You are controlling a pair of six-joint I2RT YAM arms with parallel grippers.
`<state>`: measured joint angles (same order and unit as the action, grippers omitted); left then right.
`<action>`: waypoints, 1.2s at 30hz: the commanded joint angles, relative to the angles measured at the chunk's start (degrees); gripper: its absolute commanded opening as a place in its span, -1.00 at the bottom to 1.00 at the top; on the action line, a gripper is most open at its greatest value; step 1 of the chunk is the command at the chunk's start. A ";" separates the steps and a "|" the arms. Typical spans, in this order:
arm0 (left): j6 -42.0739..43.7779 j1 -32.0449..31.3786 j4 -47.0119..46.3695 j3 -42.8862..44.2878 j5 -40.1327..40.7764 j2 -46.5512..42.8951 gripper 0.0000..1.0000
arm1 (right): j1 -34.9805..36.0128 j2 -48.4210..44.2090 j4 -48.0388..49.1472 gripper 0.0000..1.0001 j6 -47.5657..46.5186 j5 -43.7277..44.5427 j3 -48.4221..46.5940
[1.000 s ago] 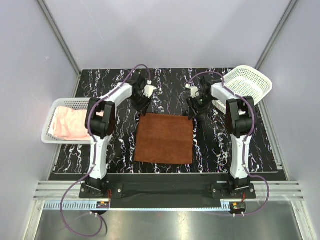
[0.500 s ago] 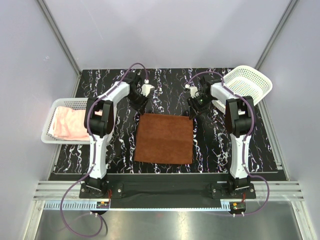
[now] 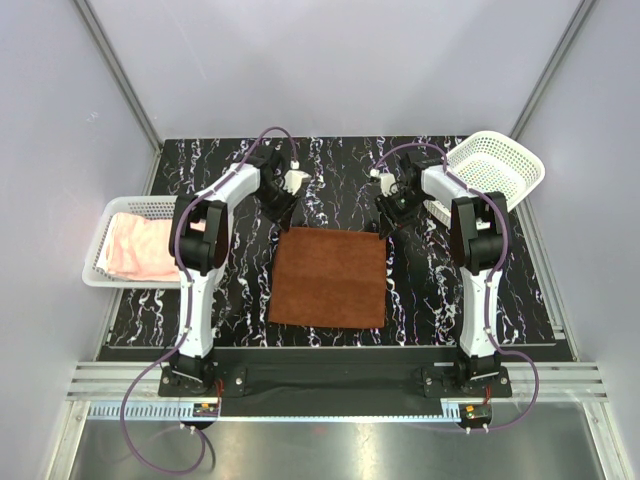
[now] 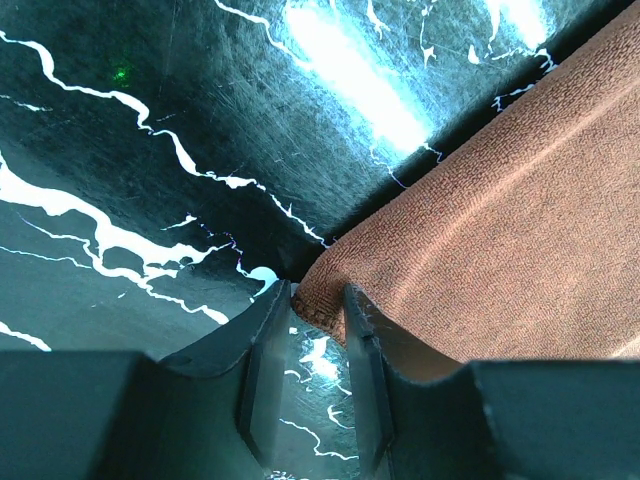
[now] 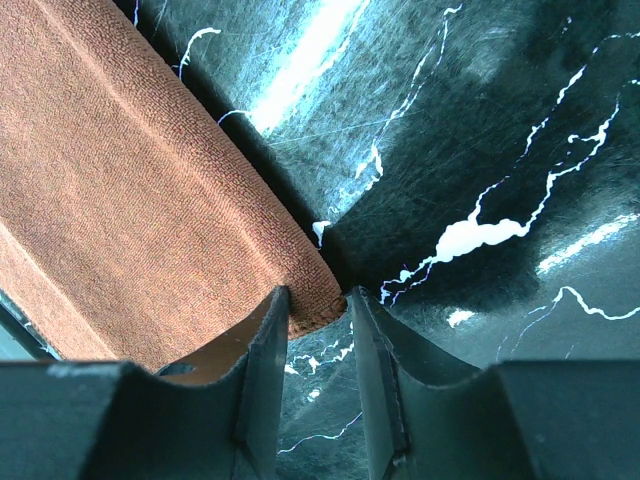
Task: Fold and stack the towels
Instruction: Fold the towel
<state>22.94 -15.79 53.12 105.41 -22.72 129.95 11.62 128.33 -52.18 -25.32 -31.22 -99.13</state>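
Left claw [image 4: 315,325] and right claw [image 5: 318,320] each pinch 1 far corner of the flat brown towel [image 3: 330,278]; left basket [image 3: 110,279] holds pink towels [image 3: 140,250], right basket [image 3: 500,165] well apart.

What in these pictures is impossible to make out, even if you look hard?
- Top view: how many pink towels fill the left basket; bunched, small, one side behind the left arm.
- Top view: part of the white basket, behind the right arm.
- Wrist views: most of the brown towel, cut off by the frame; the left gripper and right gripper cover part of each corner.
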 commanded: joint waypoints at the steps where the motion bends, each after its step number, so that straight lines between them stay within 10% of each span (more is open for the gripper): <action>1: 0.88 0.06 0.32 0.06 -1.80 0.57 -0.35 | -0.28 0.87 0.59 -0.22 -0.96 -1.30 -0.71; 15: -3.16 0.06 0.14 2.08 -3.12 0.83 -1.00 | -0.28 -0.01 6.65 -1.00 2.56 4.67 0.61; 36: -7.29 0.06 -2.23 8.23 10.76 -20.87 -1.00 | -0.28 -22.86 12.11 -1.00 5.02 19.18 -4.84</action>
<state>16.03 -16.23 52.27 110.89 -17.04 114.39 11.62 111.24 -42.63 -20.73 -16.99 -100.29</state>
